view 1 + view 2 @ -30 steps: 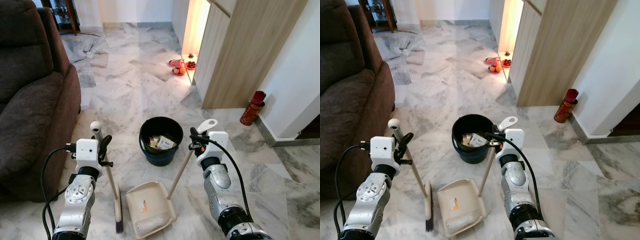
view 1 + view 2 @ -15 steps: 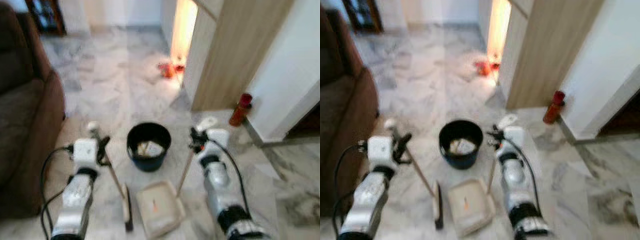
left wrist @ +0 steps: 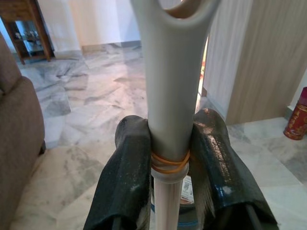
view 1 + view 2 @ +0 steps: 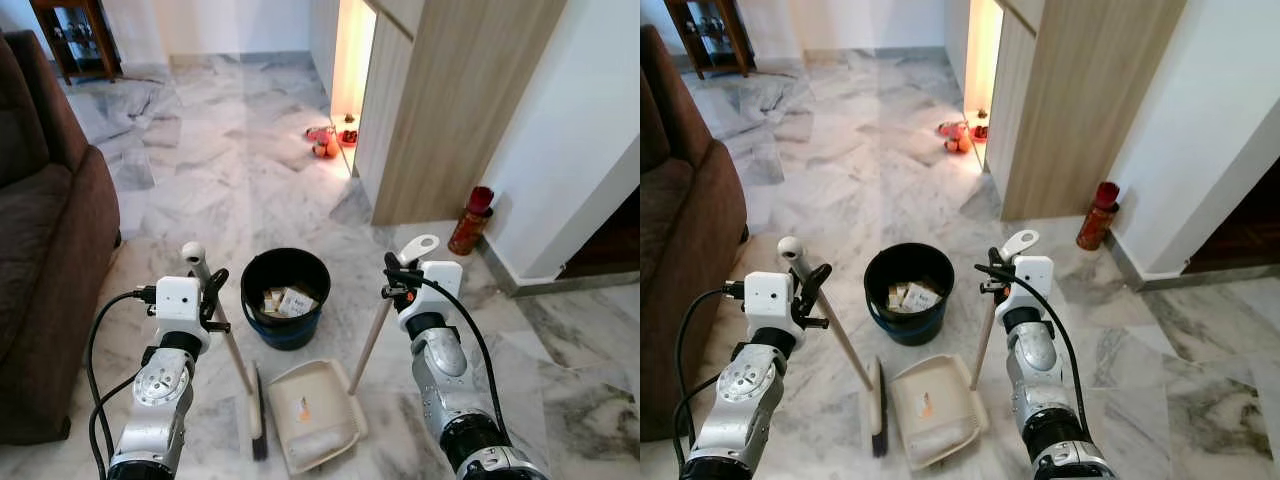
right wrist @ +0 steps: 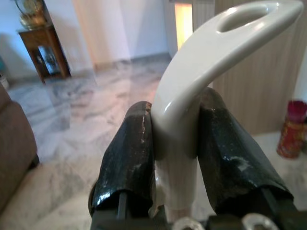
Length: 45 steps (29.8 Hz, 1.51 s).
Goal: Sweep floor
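Marble floor (image 4: 250,180) carries a black bucket (image 4: 285,296), with a cream dustpan (image 4: 315,425) just before it. Left claw (image 3: 169,158) is clamped on the broom (image 4: 232,365) handle, bristles down beside the pan. Right claw (image 5: 175,143) grips the dustpan's handle. Brown sofa (image 4: 45,270) stands at the left.

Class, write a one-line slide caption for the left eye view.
Left claw grips the broom, right claw the dustpan, before a black bucket.
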Available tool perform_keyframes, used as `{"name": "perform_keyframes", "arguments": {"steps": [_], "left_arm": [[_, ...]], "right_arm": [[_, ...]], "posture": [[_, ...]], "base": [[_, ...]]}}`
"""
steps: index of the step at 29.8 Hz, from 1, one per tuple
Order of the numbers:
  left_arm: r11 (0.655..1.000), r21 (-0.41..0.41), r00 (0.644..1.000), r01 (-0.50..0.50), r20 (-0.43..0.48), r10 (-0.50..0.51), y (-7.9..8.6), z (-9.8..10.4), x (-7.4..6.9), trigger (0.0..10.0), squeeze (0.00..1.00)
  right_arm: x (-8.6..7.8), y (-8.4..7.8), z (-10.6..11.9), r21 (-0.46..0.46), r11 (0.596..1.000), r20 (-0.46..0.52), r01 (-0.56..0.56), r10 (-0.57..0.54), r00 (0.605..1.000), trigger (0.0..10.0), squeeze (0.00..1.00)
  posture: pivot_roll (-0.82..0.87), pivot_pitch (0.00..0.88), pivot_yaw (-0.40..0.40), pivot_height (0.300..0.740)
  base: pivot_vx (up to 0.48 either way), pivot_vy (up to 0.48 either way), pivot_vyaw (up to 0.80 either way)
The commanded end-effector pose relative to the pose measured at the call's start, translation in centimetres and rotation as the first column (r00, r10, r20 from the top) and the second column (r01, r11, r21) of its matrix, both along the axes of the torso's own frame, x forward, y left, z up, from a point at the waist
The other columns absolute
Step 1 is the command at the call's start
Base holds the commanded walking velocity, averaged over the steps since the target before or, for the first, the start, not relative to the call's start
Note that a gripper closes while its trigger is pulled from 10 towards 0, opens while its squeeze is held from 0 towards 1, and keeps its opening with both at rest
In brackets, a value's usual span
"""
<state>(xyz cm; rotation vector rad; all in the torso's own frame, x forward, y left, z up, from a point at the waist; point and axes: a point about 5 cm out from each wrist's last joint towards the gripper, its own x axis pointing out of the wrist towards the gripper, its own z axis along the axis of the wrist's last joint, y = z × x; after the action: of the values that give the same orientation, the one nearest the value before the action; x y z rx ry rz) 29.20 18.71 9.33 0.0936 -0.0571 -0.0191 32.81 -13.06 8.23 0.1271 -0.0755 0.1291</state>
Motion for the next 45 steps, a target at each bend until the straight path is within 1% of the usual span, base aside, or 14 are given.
{"name": "perform_keyframes", "arguments": {"steps": [1, 4, 8, 12, 17, 23, 24, 25, 29, 32, 33, 36, 40, 45], "left_arm": [[1.000, 0.009, 0.999, 0.001, 0.043, -0.002, 0.1, 0.9, 0.1, 10.0, 0.00], [1.000, 0.009, 0.999, 0.001, 0.045, -0.001, 0.2, 0.9, 0.1, 10.0, 0.00], [1.000, 0.010, 0.999, 0.001, 0.045, -0.001, 0.2, 0.9, 0.1, 10.0, 0.00], [1.000, 0.013, 0.999, 0.001, 0.044, -0.001, 0.3, 0.9, 0.1, 10.0, 0.00], [1.000, 0.017, 0.999, 0.001, 0.040, -0.001, 0.4, 0.8, 0.1, 10.0, 0.00], [1.000, 0.018, 0.999, 0.003, 0.039, -0.004, 0.4, 0.8, 0.1, 10.0, 0.00], [1.000, 0.018, 0.999, 0.003, 0.039, -0.004, 0.4, 0.8, 0.1, 10.0, 0.00], [1.000, 0.019, 0.999, 0.003, 0.039, -0.004, 0.4, 0.8, 0.1, 10.0, 0.00], [1.000, 0.020, 0.999, 0.002, 0.038, -0.003, 0.4, 0.8, 0.1, 10.0, 0.00], [1.000, 0.020, 0.999, 0.003, 0.036, -0.004, 0.4, 0.7, 0.1, 10.0, 0.00], [1.000, 0.020, 0.999, 0.004, 0.035, -0.005, 0.4, 0.7, 0.1, 10.0, 0.00], [1.000, 0.020, 0.999, 0.006, 0.035, -0.006, 0.4, 0.7, 0.1, 10.0, 0.00], [1.000, 0.019, 0.999, 0.004, 0.035, -0.005, 0.4, 0.6, 0.1, 10.0, 0.00], [1.000, 0.018, 0.999, 0.005, 0.033, -0.005, 0.3, 0.6, 0.1, 10.0, 0.00]], "right_arm": [[0.3, -0.1, 1.6, 0.012, 1.000, 0.070, -0.004, 0.003, 0.998, 10.0, 0.00], [0.2, -0.4, 2.0, 0.010, 1.000, 0.089, -0.002, 0.001, 0.996, 10.0, 0.00], [0.0, -1.1, 2.7, 0.004, 1.000, 0.117, 0.014, -0.014, 0.993, 10.0, 0.00], [-0.2, -2.0, 3.6, 0.018, 0.999, 0.137, 0.026, -0.028, 0.990, 10.0, 0.00], [-0.9, -2.3, 4.5, -0.022, 1.000, 0.137, 0.005, -0.002, 0.991, 10.0, 0.00], [-1.4, -2.7, 5.5, -0.023, 0.999, 0.133, 0.025, -0.022, 0.991, 10.0, 0.00], [-1.5, -2.7, 6.3, -0.010, 1.000, 0.142, 0.028, -0.026, 0.990, 10.0, 0.00], [-1.6, -2.8, 6.6, -0.006, 1.000, 0.145, 0.028, -0.027, 0.989, 10.0, 0.00], [-2.0, -2.8, 9.3, 0.067, 0.997, 0.198, 0.030, -0.043, 0.979, 10.0, 0.00], [-2.0, -2.9, 10.9, 0.088, 0.996, 0.234, 0.030, -0.050, 0.971, 10.0, 0.00], [-2.1, -2.8, 11.8, 0.099, 0.995, 0.252, 0.029, -0.053, 0.966, 10.0, 0.00], [-2.2, -2.8, 13.5, 0.100, 0.995, 0.285, 0.021, -0.049, 0.957, 10.0, 0.00], [-2.4, -2.7, 15.0, 0.125, 0.992, 0.310, -0.002, -0.038, 0.950, 10.0, 0.00], [-2.6, -2.8, 15.6, 0.118, 0.993, 0.320, -0.004, -0.034, 0.947, 10.0, 0.00]], "posture": [[0.07, 0.036, -0.034, 0.740], [0.07, 0.036, -0.034, 0.740], [0.07, 0.037, -0.032, 0.740], [0.07, 0.036, -0.031, 0.740], [0.06, 0.037, -0.027, 0.740], [0.06, 0.037, -0.026, 0.740], [0.06, 0.036, -0.025, 0.740], [0.06, 0.036, -0.025, 0.740], [0.06, 0.036, -0.025, 0.740], [0.06, 0.036, -0.023, 0.740], [0.06, 0.036, -0.023, 0.740], [0.06, 0.036, -0.023, 0.740], [0.06, 0.035, -0.026, 0.740], [0.06, 0.038, -0.026, 0.740]], "base": [[0.000, 0.000, 0.00], [0.000, 0.000, 0.00], [0.000, 0.000, 0.00], [0.000, 0.000, 0.00], [0.000, 0.000, 0.00], [0.000, 0.000, 0.00], [0.000, 0.000, 0.00], [0.000, 0.000, 0.00], [0.000, 0.000, 0.00], [0.000, 0.000, 0.00], [0.000, 0.000, 0.00], [0.000, 0.000, 0.00], [0.000, 0.000, 0.00], [0.000, 0.000, 0.00]]}}
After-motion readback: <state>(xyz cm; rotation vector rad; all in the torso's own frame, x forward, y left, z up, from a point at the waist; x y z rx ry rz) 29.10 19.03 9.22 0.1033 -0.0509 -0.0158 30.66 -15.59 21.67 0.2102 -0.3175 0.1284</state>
